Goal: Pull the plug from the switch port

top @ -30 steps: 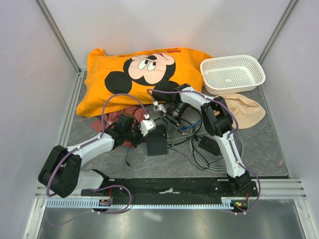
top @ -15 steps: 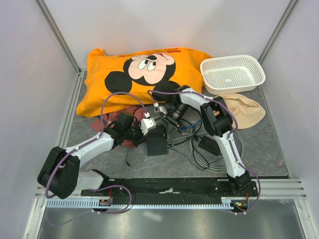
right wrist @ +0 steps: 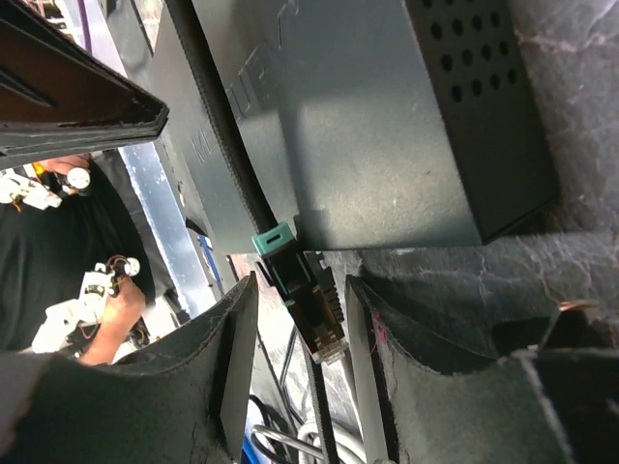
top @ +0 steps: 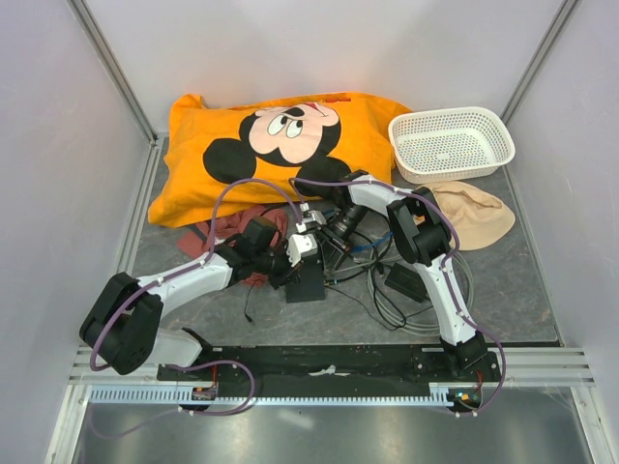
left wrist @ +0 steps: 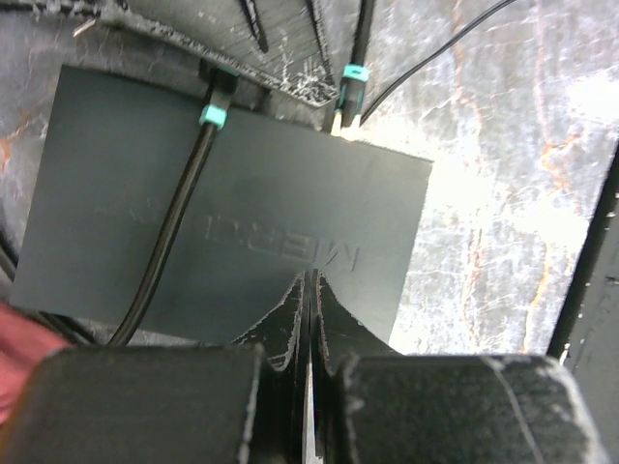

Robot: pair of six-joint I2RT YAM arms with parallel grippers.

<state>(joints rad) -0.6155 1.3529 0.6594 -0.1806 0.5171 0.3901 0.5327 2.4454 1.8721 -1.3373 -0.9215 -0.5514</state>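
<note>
The switch is a flat dark grey box [top: 308, 282] [left wrist: 242, 222] [right wrist: 387, 126]. My left gripper [top: 296, 259] [left wrist: 309, 282] is shut and empty, its tips hovering above the box's top. A black cable lies across that top and ends in a teal-booted plug [right wrist: 308, 304] [left wrist: 215, 101] past the box's edge, its clear tip free in the air. My right gripper [top: 309, 230] [right wrist: 300, 290] is open with one finger on each side of this plug, not touching it. A second teal-banded plug [left wrist: 348, 87] points at the same edge. The ports themselves are hidden.
An orange Mickey pillow [top: 280, 145] lies at the back, with a white basket [top: 451, 143] and beige cloth [top: 474, 215] at the back right. A red cloth [top: 232, 230] lies under my left arm. A black adapter brick [top: 404, 281] and tangled cables [top: 387, 309] lie right of the switch.
My left arm has moved slightly right, bringing its shut gripper farther over the switch box. My right gripper has barely moved.
</note>
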